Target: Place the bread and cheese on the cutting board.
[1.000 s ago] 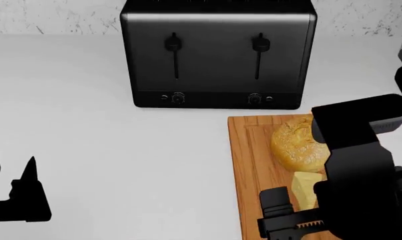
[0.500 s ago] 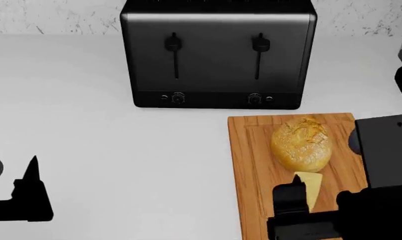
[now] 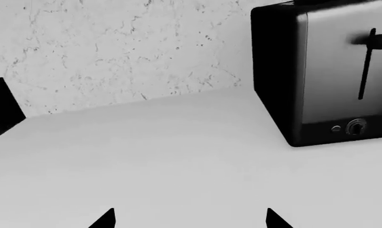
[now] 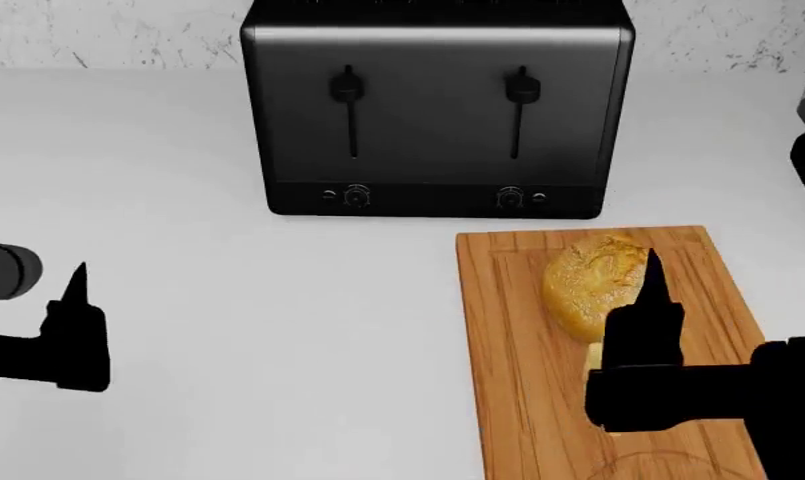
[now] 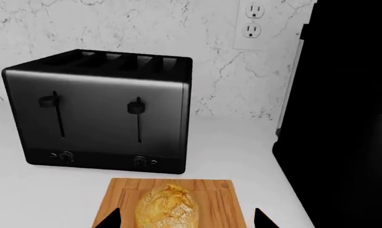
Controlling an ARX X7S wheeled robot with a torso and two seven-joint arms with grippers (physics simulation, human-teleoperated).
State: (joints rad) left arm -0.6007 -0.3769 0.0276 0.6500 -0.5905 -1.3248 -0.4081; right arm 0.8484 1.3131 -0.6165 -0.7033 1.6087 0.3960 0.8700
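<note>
The bread (image 4: 592,283), a round golden crusty loaf, lies on the far half of the wooden cutting board (image 4: 502,340) at the right. The cheese (image 4: 593,358) lies on the board just nearer than the loaf; only a pale yellow sliver shows beside my right gripper (image 4: 649,295), which hangs above it. The right wrist view has the bread (image 5: 167,207) on the board (image 5: 121,202) between the spread tips of the right gripper (image 5: 187,222), open and empty. My left gripper (image 4: 77,300) hovers over bare counter at the left, and the left gripper (image 3: 191,222) is open there too.
A black four-slot toaster (image 4: 436,110) stands behind the board, close to its far edge. A tall black appliance (image 5: 349,118) stands to the right of the board. A wall outlet (image 5: 253,21) sits on the marbled backsplash.
My right gripper has let go of the cheese, lifted off the board and swung to point forward. The left gripper has moved slightly forward.
</note>
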